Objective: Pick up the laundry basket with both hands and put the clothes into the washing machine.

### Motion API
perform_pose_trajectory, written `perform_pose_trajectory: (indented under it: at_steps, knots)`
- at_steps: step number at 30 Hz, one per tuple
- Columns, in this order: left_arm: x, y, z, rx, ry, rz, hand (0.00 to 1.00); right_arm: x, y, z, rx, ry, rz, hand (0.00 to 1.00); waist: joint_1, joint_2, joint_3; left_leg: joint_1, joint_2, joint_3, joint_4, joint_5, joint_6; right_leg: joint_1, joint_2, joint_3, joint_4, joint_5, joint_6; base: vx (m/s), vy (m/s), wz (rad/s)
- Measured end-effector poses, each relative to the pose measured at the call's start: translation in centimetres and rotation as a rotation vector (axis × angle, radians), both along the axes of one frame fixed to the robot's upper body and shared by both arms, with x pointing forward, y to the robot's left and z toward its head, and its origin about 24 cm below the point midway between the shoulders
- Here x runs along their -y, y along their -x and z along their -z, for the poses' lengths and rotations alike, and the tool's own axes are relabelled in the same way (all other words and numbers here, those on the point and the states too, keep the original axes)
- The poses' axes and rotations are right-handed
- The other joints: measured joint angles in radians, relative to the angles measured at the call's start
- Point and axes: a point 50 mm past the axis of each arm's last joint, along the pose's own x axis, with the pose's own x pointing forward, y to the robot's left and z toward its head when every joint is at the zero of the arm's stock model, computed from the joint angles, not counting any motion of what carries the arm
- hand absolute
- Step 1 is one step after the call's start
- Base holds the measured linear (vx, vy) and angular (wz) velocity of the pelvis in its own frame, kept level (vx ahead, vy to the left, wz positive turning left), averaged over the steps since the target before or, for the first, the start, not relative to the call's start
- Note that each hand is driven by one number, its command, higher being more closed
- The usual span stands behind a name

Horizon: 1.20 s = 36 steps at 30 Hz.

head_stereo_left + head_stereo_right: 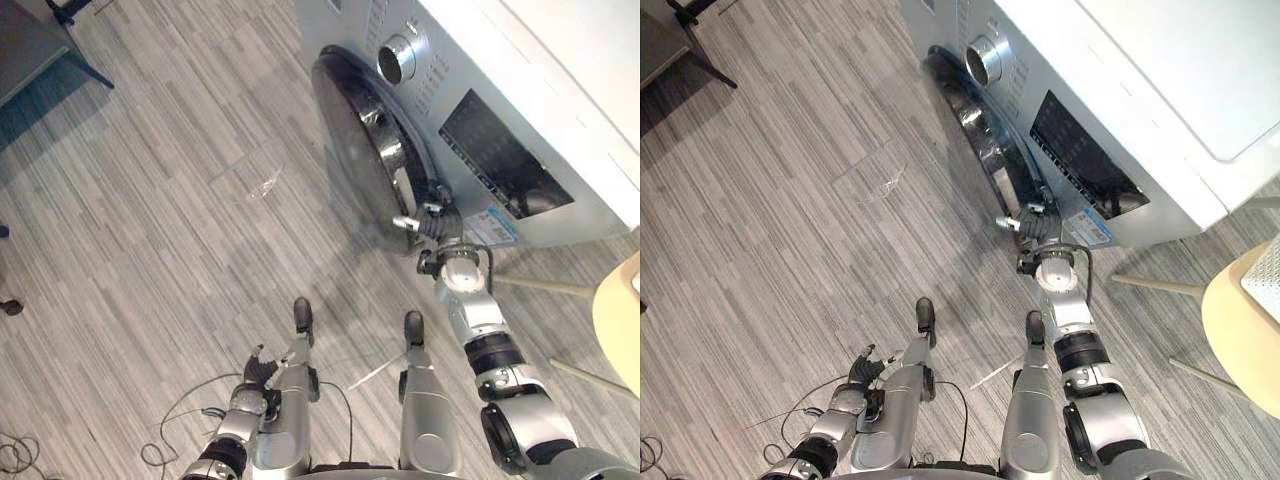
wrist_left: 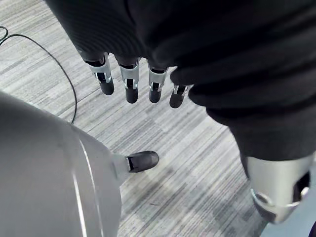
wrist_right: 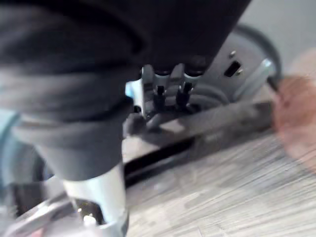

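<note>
Left eye view: one washing machine (image 1: 520, 130) stands far right on the floor (image 1: 150, 220), its top cut off by the frame. Its one round door (image 1: 360, 140) faces left. The right hand (image 1: 432, 215) is at the door's near edge; its fingers are visible here. The left hand (image 1: 258, 370) hangs low, near left.

Right eye view: a pale round seat (image 1: 1240, 340) at the right is cut off.

Left wrist view: the left hand's fingers (image 2: 129, 81) hang straight and loose above the floor, holding nothing.

Right wrist view: two fingers (image 3: 159, 96) reach the door's rim, but blur hides whether they grip it, so I cannot tell their state
</note>
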Motion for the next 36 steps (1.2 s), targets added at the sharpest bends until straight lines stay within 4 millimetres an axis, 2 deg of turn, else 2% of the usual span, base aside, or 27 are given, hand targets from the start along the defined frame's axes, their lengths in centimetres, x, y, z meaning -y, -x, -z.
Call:
perform_pose_trajectory:
  at_steps: [1,4,5,8,10,11,12,13,15,17,20,22,24,26,28,29,30,31,33,36]
  knots:
    - [-0.2,0.1,0.1,-0.009,0.0,-0.011,0.0,-0.4,0.3,0.2,-0.003,-0.002,-0.021,0.0,-0.003,-0.001,0.0,0.003,0.001,0.0,0.0,0.0,0.0,0.002,0.001,0.0,0.001,0.0,0.0,0.03,-0.053,-0.03]
    - [-0.6,0.4,0.3,-0.034,-0.009,-0.025,0.0,-3.2,2.1,2.4,-0.059,0.016,-0.209,0.0,-0.009,-0.005,-0.002,0.023,0.002,0.0,0.0,0.003,0.003,0.014,0.005,-0.001,0.015,-0.016,-0.005,0.05,-0.043,-0.03]
    - [-0.8,0.5,0.4,-0.043,-0.021,-0.027,0.0,-4.9,3.1,3.5,-0.098,0.026,-0.328,0.0,-0.009,-0.01,-0.005,0.035,0.004,0.001,0.0,0.0,0.001,0.026,0.009,-0.003,0.015,-0.019,-0.006,0.08,-0.062,-0.03]
    - [-1.4,0.8,0.5,-0.062,-0.051,-0.018,0.0,-10.4,6.8,6.1,-0.191,0.085,-0.707,0.0,-0.005,-0.046,-0.027,0.059,0.018,-0.008,0.0,-0.005,-0.007,0.056,0.022,-0.025,0.014,-0.031,-0.015,0.06,-0.063,0.06]
    - [-1.6,0.8,0.6,-0.066,-0.059,-0.017,0.0,-12.0,8.1,6.5,-0.207,0.071,-0.804,0.0,-0.004,-0.067,-0.039,0.069,0.022,-0.021,0.0,-0.006,-0.008,0.075,0.026,-0.033,0.014,-0.037,-0.017,0.04,-0.045,0.18]
    - [-1.8,0.9,0.6,-0.067,-0.06,-0.026,0.0,-12.1,8.2,6.7,-0.215,0.057,-0.804,0.0,-0.003,-0.078,-0.048,0.073,0.022,-0.024,0.0,-0.007,-0.009,0.082,0.026,-0.037,0.015,-0.04,-0.017,0.0,-0.023,0.2]
    - [-2.3,1.0,0.6,-0.073,-0.058,-0.056,0.0,-11.5,8.0,6.9,-0.225,0.026,-0.768,0.0,0.001,-0.102,-0.076,0.073,0.019,-0.026,0.0,-0.007,-0.01,0.082,0.023,-0.041,0.021,-0.044,-0.015,-0.02,-0.006,0.13]
    - [-2.5,1.1,0.6,-0.078,-0.063,-0.057,0.0,-10.9,7.7,7.0,-0.23,0.017,-0.738,0.0,0.001,-0.112,-0.086,0.073,0.018,-0.025,0.0,-0.007,-0.01,0.082,0.021,-0.041,0.023,-0.045,-0.015,-0.03,0.003,0.1]
    - [-3.2,1.0,0.5,-0.074,-0.085,-0.056,0.0,-7.2,6.2,7.3,-0.239,-0.005,-0.573,0.0,-0.003,-0.145,-0.11,0.073,0.018,-0.022,0.0,-0.013,-0.017,0.082,0.016,-0.039,0.028,-0.045,-0.014,-0.05,0.009,0.04]
    - [-3.3,0.7,0.2,-0.061,-0.094,-0.044,0.0,-4.6,5.6,7.8,-0.258,-0.02,-0.463,0.0,-0.004,-0.16,-0.121,0.073,0.018,-0.019,0.0,-0.014,-0.018,0.08,0.016,-0.034,0.028,-0.045,-0.014,-0.07,0.006,-0.02]
    - [-2.5,-0.8,-1.5,0.055,-0.103,0.011,0.0,1.6,6.4,8.9,-0.289,-0.023,-0.243,0.0,-0.007,-0.163,-0.151,0.072,0.018,-0.012,0.0,-0.016,-0.014,0.079,0.017,-0.024,0.015,-0.04,-0.007,-0.05,-0.009,-0.09]
    - [-1.6,-2.4,-3.7,0.19,-0.097,0.073,0.0,6.4,7.7,10.1,-0.337,-0.007,-0.064,0.0,-0.017,-0.162,-0.178,0.071,0.018,0.005,-0.001,-0.016,-0.014,0.071,0.019,-0.01,0.007,-0.036,-0.002,-0.01,-0.019,-0.19]
    - [-1.0,-3.8,-5.5,0.299,-0.077,0.11,0.0,9.2,8.8,11.0,-0.376,-0.01,0.057,0.0,-0.034,-0.163,-0.194,0.07,0.019,0.03,-0.001,-0.016,-0.014,0.061,0.023,0.014,-0.005,-0.021,-0.005,0.0,-0.022,-0.29]
    - [-1.2,-5.5,-7.2,0.379,-0.069,0.109,0.0,11.3,9.7,11.8,-0.41,-0.022,0.147,0.0,-0.05,-0.165,-0.198,0.07,0.024,0.063,-0.002,-0.016,-0.014,0.048,0.029,0.046,-0.029,-0.001,0.0,-0.01,-0.043,-0.56]
    - [-2.6,-7.2,-8.7,0.431,-0.065,0.051,0.0,12.5,10.3,12.8,-0.451,-0.052,0.212,0.0,-0.072,-0.169,-0.2,0.07,0.037,0.108,-0.002,-0.017,-0.017,0.03,0.039,0.086,-0.053,0.027,-0.004,-0.02,-0.051,-0.71]
    - [-4.1,-8.3,-9.6,0.455,-0.073,-0.005,0.0,13.1,10.9,13.4,-0.477,-0.085,0.247,0.0,-0.09,-0.169,-0.201,0.07,0.042,0.136,-0.004,-0.019,-0.019,0.018,0.047,0.113,-0.068,0.044,-0.008,-0.03,-0.04,-0.77]
    - [-5.8,-9.4,-10.8,0.484,-0.085,-0.078,0.0,13.4,11.7,14.0,-0.501,-0.121,0.269,0.0,-0.099,-0.171,-0.202,0.07,0.054,0.164,-0.008,-0.023,-0.024,0.0,0.057,0.143,-0.08,0.056,-0.002,-0.03,-0.055,-0.8]
    - [-6.7,-9.9,-11.5,0.504,-0.091,-0.114,0.0,13.5,12.2,14.3,-0.516,-0.133,0.277,0.0,-0.104,-0.171,-0.202,0.069,0.056,0.178,-0.008,-0.025,-0.026,-0.008,0.062,0.156,-0.085,0.063,-0.005,-0.03,-0.064,-0.78]
    - [-10.5,-11.4,-15.2,0.599,-0.158,-0.22,0.0,13.9,13.7,15.3,-0.564,-0.168,0.312,0.0,-0.133,-0.175,-0.203,0.062,0.079,0.23,-0.009,-0.031,-0.036,-0.044,0.088,0.202,-0.095,0.078,-0.011,-0.02,-0.077,-0.67]
    - [-14.2,-12.7,-19.2,0.678,-0.219,-0.319,0.0,15.0,15.1,15.9,-0.59,-0.187,0.374,0.0,-0.16,-0.175,-0.203,0.027,0.099,0.259,-0.009,-0.026,-0.043,-0.098,0.11,0.231,-0.101,0.096,-0.017,-0.01,-0.075,-0.41]
